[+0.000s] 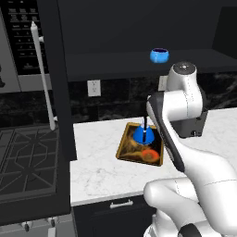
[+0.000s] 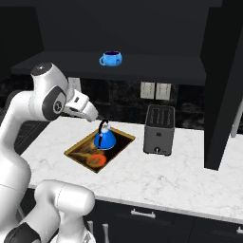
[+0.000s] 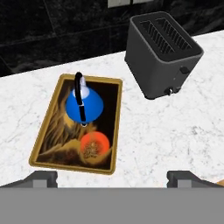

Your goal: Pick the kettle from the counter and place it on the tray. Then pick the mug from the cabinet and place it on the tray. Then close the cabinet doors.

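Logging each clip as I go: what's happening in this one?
A white Franka arm is partway through loading a tray. The blue kettle already stands on the tray on the marble counter, beside a dark toaster. The gripper hangs above with fingers spread and nothing between them. The blue mug sits on the shelf of the open cabinet, untouched.

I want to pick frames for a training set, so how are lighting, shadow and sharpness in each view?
Left base view: the cabinet interior is near black, though the mug stands out; edges look soft. Right base view: the counter is evenly lit, and the toaster casts no visible shadow. Hand view: sharpest; the kettle and tray are crisp and glare-free, above the open pincer.
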